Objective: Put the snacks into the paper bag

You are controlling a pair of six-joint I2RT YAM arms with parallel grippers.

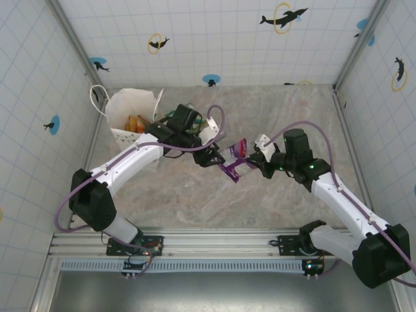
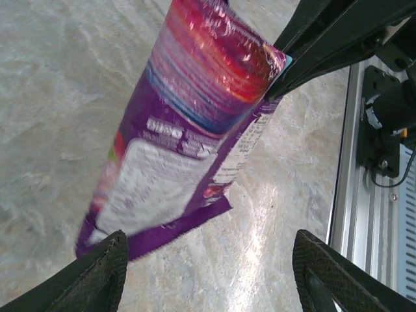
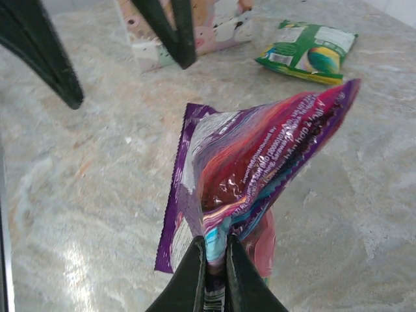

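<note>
In the right wrist view, nearest to us, the right gripper (image 3: 214,240) has its two fingers pressed together on the bottom edge of the purple snack packet (image 3: 247,162). The packet rises from the grip toward 1 o'clock and is lifted clear of the marbled table (image 3: 78,195). We see white print along its crimped seam and a pale panel on its back, but the lettering is too creased and blurred for us to read a brand.

In the left wrist view, the left gripper (image 2: 211,237) stands wide apart, one finger at 7 o'clock and one at 5 o'clock of the packet (image 2: 188,130). The packet's lower end hangs between them and touches neither. The white block of small text there is also illegible.

From the top camera, the packet (image 1: 234,161) hangs between the two grippers, with the right gripper (image 1: 255,159) at its 3 o'clock and the left gripper (image 1: 211,156) at its 9 o'clock.

Farther off, at 10 o'clock of the left gripper, the white paper bag (image 1: 148,99) lies open-mouthed with orange packets (image 1: 135,122) inside. A green snack packet (image 3: 305,55) lies flat on the table beside the bag (image 3: 218,29).
</note>
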